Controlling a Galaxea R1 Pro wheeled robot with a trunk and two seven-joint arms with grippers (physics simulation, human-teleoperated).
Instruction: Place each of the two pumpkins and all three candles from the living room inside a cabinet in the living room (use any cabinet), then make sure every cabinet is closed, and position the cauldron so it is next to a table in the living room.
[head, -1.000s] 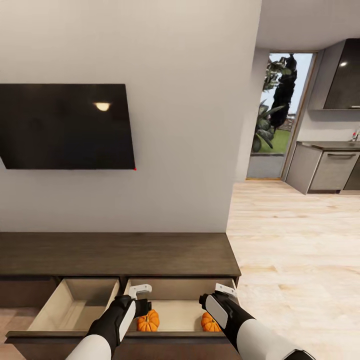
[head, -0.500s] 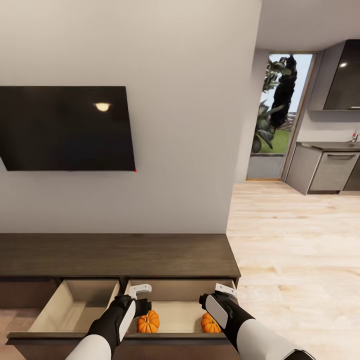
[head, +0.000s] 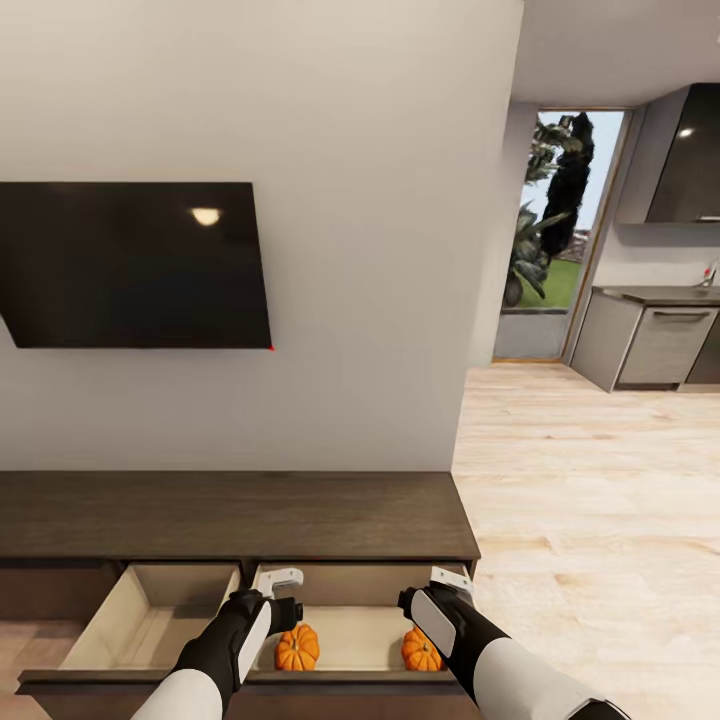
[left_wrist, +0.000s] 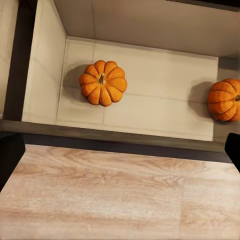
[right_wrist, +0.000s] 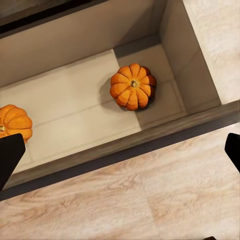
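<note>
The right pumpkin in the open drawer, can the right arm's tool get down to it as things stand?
Probably yes. The right pumpkin sits upright on the open drawer's floor with bare space around it, and the right tool hangs above that drawer with nothing between them.

- You see the cabinet (head: 240, 515) in dark-brown wood with a matt, faintly grained top.
- Its open drawer (left_wrist: 150, 85) is lined with smooth, pale beige panels, also matt.
- The 2 pumpkins (left_wrist: 102, 82) (right_wrist: 133, 85) look ribbed, with a soft sheen.
- The floor (head: 600, 470) is light wood with clear grain.
- The TV screen (head: 130, 265) is glossy black and reflects a lamp.
- The wall (head: 380, 250) is plain and matt.
</note>
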